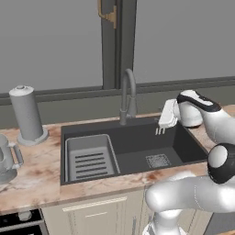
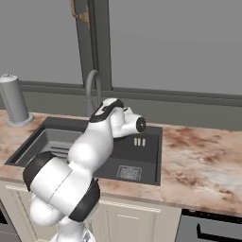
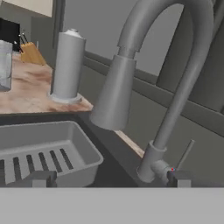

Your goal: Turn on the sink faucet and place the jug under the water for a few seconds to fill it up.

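The dark-grey gooseneck sink faucet (image 1: 128,94) (image 2: 93,91) stands behind the charcoal sink (image 1: 137,144) (image 2: 147,158). No stream runs from its spout. In the hand view the spout head (image 3: 114,94) hangs close ahead, with the thin side lever (image 3: 185,154) low at the right. My gripper (image 1: 159,131) (image 2: 139,142) (image 3: 109,179) hovers open over the basin's back right, to the right of the faucet, holding nothing. The see-through jug (image 1: 6,158) (image 3: 4,64) stands on the counter far left of the sink.
A grey slotted rack (image 1: 89,158) (image 3: 43,148) fills the sink's left part, and the drain grate (image 1: 158,160) lies at the right. An opaque grey knob-topped cylinder (image 1: 26,114) (image 2: 13,100) (image 3: 68,65) stands at the back left. A knife block (image 3: 30,52) sits beyond it.
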